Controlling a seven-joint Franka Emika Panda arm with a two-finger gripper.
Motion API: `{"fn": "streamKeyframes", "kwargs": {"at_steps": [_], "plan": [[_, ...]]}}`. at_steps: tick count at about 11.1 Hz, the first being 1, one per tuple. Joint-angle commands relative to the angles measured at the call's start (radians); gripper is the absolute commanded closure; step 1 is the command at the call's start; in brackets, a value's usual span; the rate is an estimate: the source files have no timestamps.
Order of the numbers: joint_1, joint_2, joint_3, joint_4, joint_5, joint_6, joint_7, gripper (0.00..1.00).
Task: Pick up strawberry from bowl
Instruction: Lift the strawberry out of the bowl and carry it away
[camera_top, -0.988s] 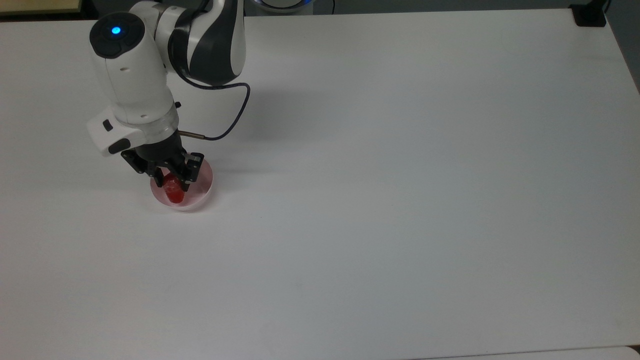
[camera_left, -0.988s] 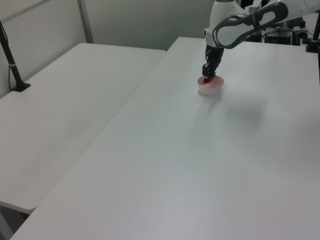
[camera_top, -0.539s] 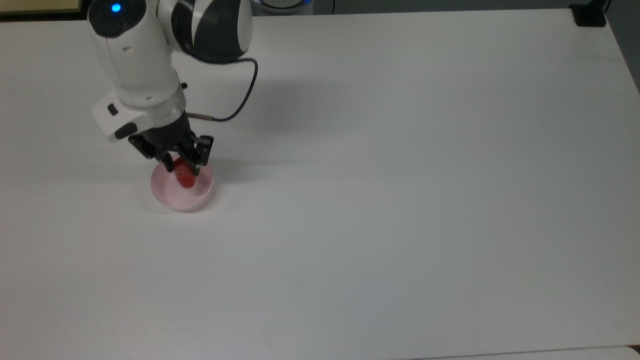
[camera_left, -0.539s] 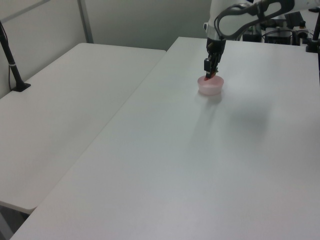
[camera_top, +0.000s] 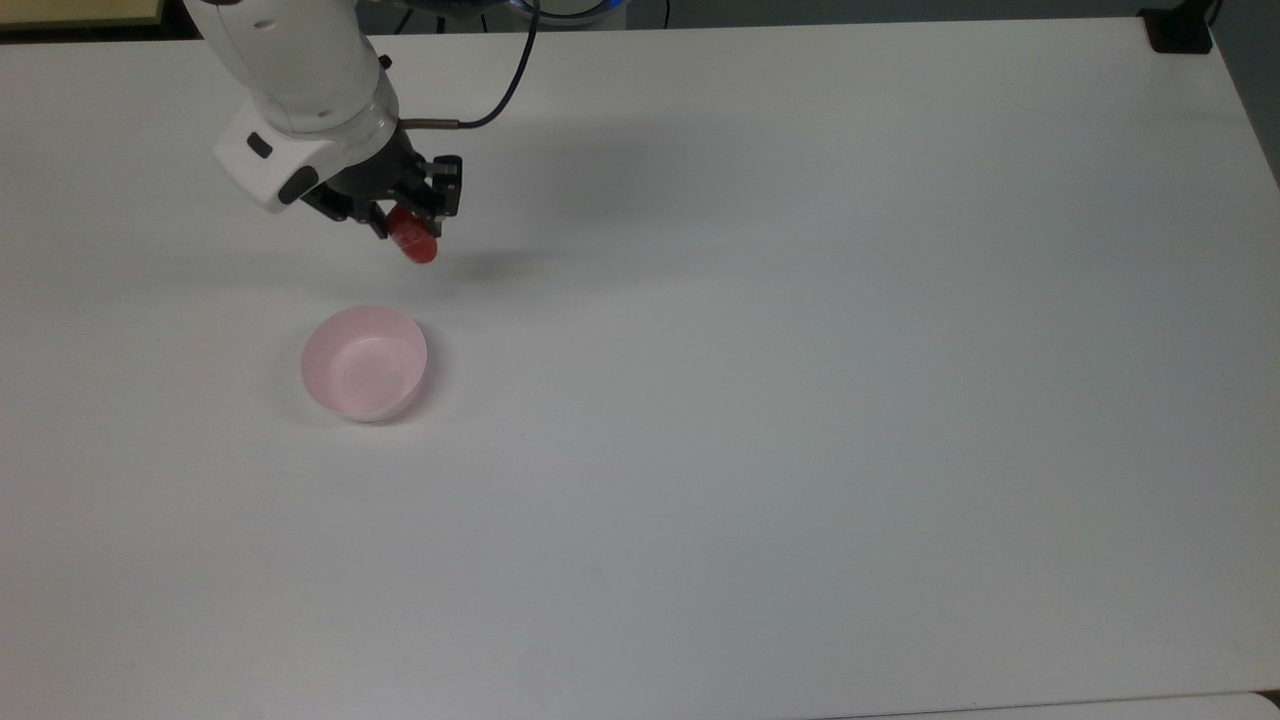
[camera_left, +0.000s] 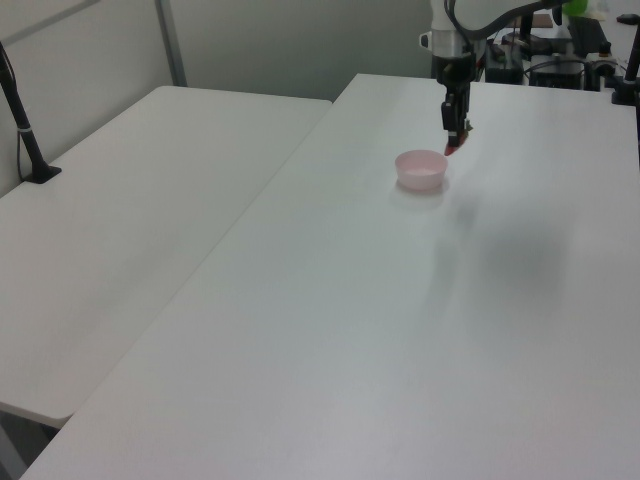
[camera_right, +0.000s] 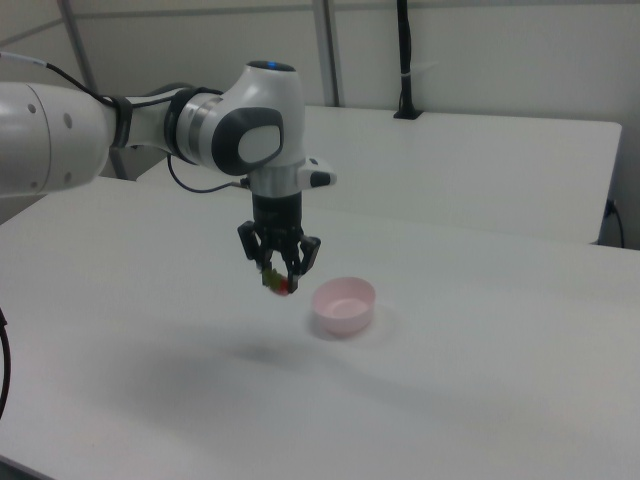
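the strawberry hangs in the air above the white table, pinched between the fingers of the gripper, clear of the pink bowl. in the right view the bowl sits just beside and below the gripper, nothing in it.

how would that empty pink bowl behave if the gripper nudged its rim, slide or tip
The pink bowl is small, thin-walled and empty, so it is probably light and would likely slide on the smooth white table. Its base looks narrower than its rim, so a push high on the wall might tip it. The gripper, shut on the strawberry, hangs apart from it.
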Motion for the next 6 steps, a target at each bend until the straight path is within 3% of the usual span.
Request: {"fn": "streamKeyframes", "kwargs": {"at_steps": [1, 4, 6], "plan": [[-0.017, -0.058, 0.004, -0.159, -0.030, -0.018, -0.096, 0.51], [-0.087, -0.055, 0.004, -0.199, -0.118, -0.010, -0.159, 0.54], [-0.165, -0.055, 0.003, -0.190, -0.119, 0.029, -0.200, 0.54]]}}
